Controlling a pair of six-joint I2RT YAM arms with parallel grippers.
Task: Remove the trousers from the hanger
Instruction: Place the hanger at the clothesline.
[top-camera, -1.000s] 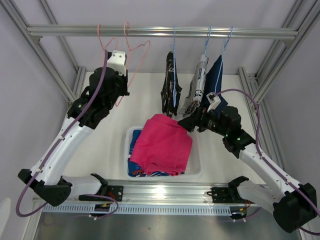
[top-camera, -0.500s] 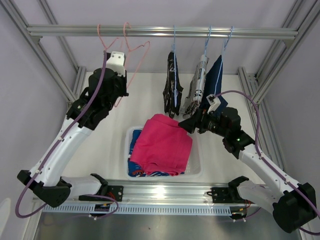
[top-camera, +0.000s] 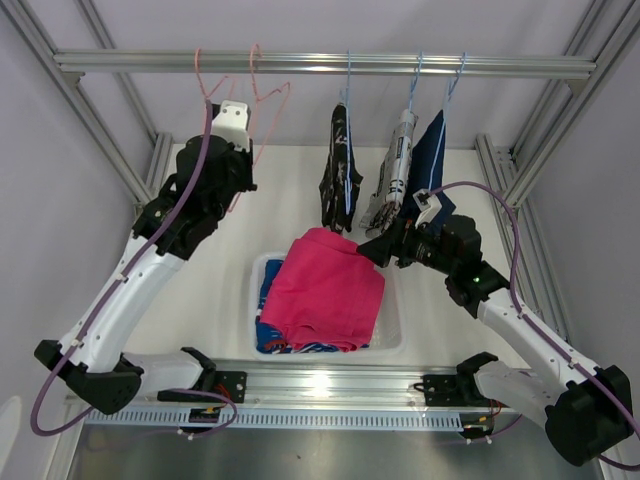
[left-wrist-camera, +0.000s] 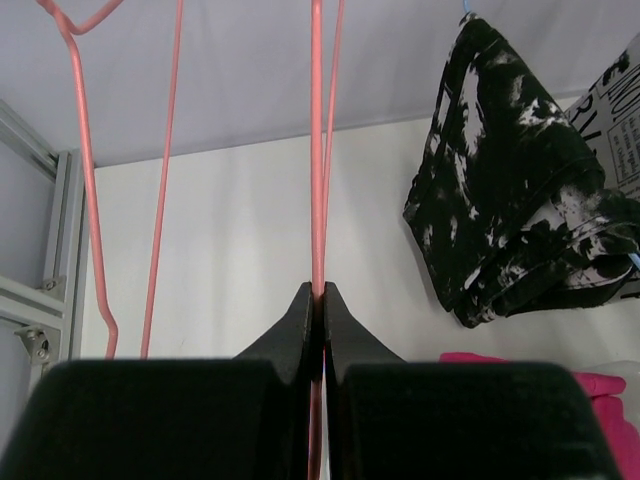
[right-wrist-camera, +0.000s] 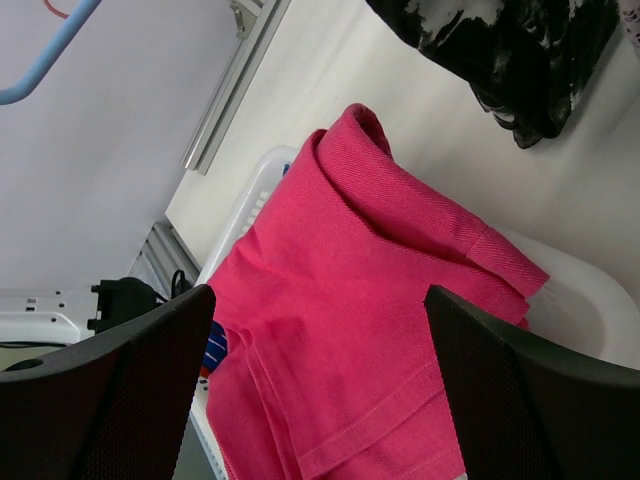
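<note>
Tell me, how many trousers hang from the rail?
3, side by side: the black white-patterned trousers leftmost, the white black-printed trousers in the middle, the dark blue denim trousers rightmost. None seems hidden.

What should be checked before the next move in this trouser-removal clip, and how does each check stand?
1. Left jaws shut on the pink hanger wire: ok.
2. That hanger bare of cloth: ok.
3. Right jaws open, holding nothing: ok.
4. Pink trousers lying in the bin: ok.
5. Rail cleared of trousers: not ok; the black-and-white pair, the white printed pair and the denim pair hang there.
6. Right jaws at a hanging pair: not ok; they are above the bin.
</note>
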